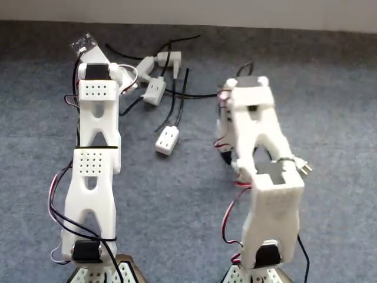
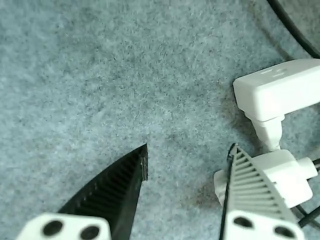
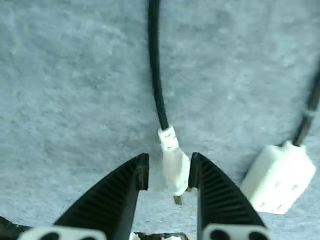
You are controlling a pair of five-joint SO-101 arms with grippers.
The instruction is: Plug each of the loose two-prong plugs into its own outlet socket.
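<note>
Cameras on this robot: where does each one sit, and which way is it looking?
High view: above the bases, looking down over the grey carpet; the left arm and right arm show.
Left wrist view: on the left arm's wrist, looking down past its open fingers at white sockets.
Right wrist view: on the right arm's wrist, looking down at a plug between its fingers.
Shared: high and left wrist views both show those sockets.
</note>
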